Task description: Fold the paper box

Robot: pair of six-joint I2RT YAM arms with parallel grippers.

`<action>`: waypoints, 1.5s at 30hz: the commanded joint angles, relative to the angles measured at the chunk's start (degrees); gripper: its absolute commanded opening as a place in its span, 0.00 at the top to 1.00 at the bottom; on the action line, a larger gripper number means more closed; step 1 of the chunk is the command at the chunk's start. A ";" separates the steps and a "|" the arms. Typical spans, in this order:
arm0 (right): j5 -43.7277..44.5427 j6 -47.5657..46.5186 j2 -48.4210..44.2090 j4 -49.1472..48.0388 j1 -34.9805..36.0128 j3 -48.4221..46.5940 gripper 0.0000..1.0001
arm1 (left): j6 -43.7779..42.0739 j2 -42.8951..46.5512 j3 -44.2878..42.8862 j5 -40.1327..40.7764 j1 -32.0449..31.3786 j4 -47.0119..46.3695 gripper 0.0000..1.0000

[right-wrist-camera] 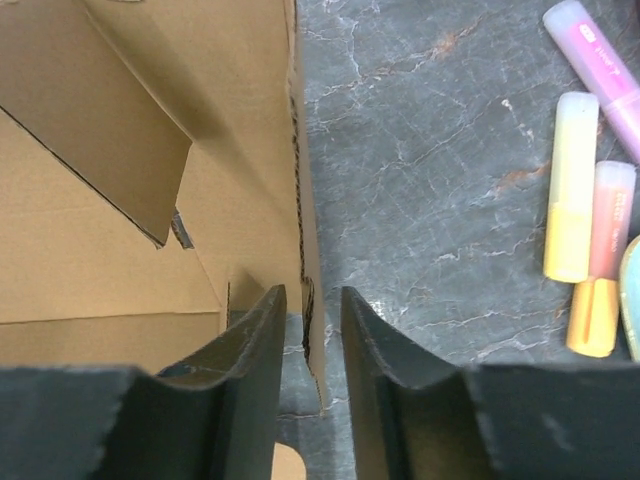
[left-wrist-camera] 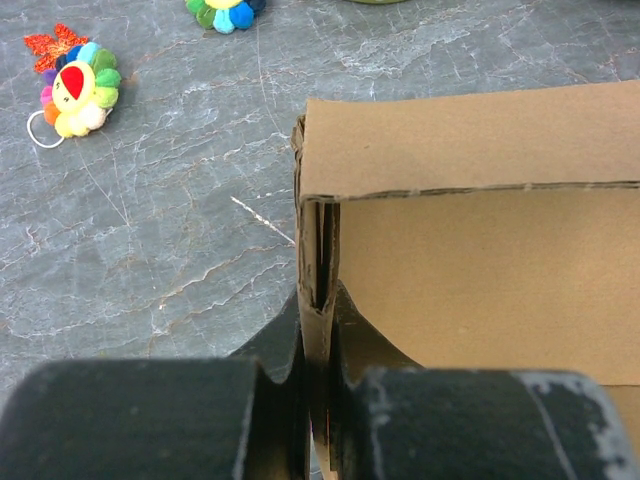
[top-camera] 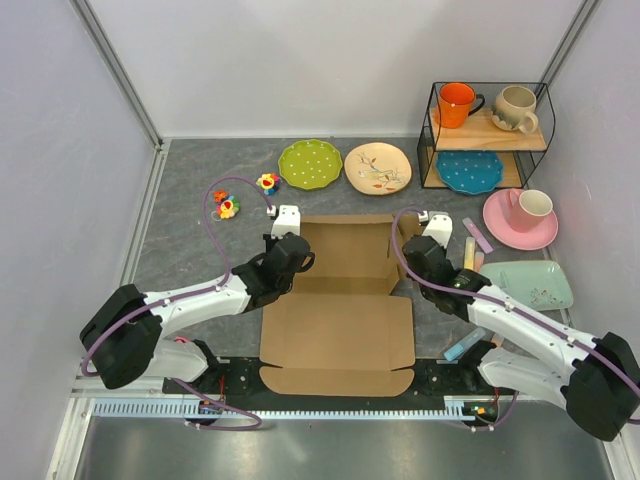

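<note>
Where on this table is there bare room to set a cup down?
Best is the bare table at far left, between the wall, the flower toys and the left arm. The box fills the middle. The right side is crowded: markers, saucer, tray.

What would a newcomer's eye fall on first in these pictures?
The brown paper box lies half folded in the middle. The left end effector pinches its raised left wall; the right end effector straddles the right wall, jaws apart. Colourful plates and cups sit along the far side.
</note>
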State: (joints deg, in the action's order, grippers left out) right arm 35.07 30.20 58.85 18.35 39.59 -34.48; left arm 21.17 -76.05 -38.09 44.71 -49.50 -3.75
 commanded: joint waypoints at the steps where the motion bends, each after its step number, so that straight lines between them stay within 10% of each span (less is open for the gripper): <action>1: 1.32 0.66 -0.66 -4.90 -0.13 0.64 0.71 | -0.95 0.47 0.29 0.12 -0.43 3.40 0.98; 13: -4.13 0.39 -10.42 -2.00 -0.04 -0.94 1.00 | -0.78 0.47 0.91 0.20 -0.51 0.41 0.98; 27: -9.58 0.65 -8.84 -3.67 5.14 0.20 1.00 | 0.01 -0.33 -1.46 -0.76 -0.78 0.50 0.98; 36: -9.40 1.00 -4.36 -5.08 10.06 1.61 0.92 | 0.10 -1.47 -2.70 -0.94 -0.78 0.41 0.98; 45: -6.25 0.83 -7.87 -1.05 10.50 0.12 0.50 | -0.78 -2.79 -1.29 0.47 -0.78 -1.61 0.98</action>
State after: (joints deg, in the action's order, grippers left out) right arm 27.68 31.03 53.47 13.28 49.80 -33.32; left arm 21.37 -77.52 -39.07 44.80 -49.76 -4.62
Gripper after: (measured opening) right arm 0.435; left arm 0.078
